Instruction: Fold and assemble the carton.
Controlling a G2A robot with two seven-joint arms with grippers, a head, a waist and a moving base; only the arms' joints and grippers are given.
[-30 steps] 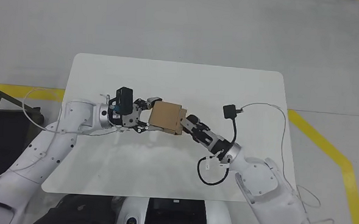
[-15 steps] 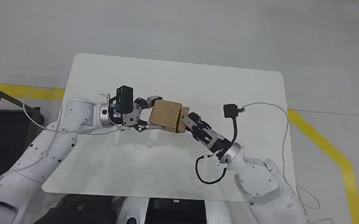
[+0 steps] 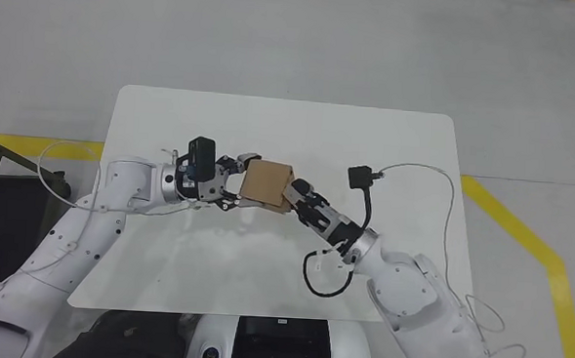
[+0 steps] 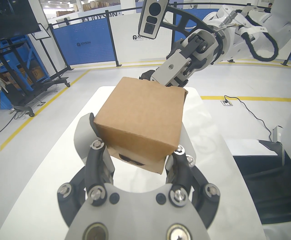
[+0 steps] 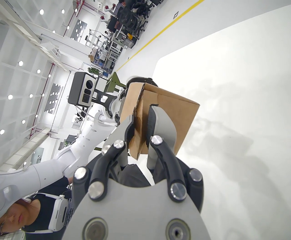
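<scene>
Box [image 3: 267, 185] held over the bench [image 3: 271, 129] middle, left pincer [image 3: 238, 184] clamping its sides. Right pincer [image 3: 293, 193], nipping an end flap [image 5: 139, 134], has pressed closer since a second ago; flap closing apparently proceeding.

industrial hall, blue partition panels [image 4: 91, 41], yellow floor lines [image 4: 261, 98]

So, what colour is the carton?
The carton is brown cardboard, best seen in the left wrist view.

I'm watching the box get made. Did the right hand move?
Yes. The right hand, gripping the carton, slid slightly away from the table's right edge.
</scene>
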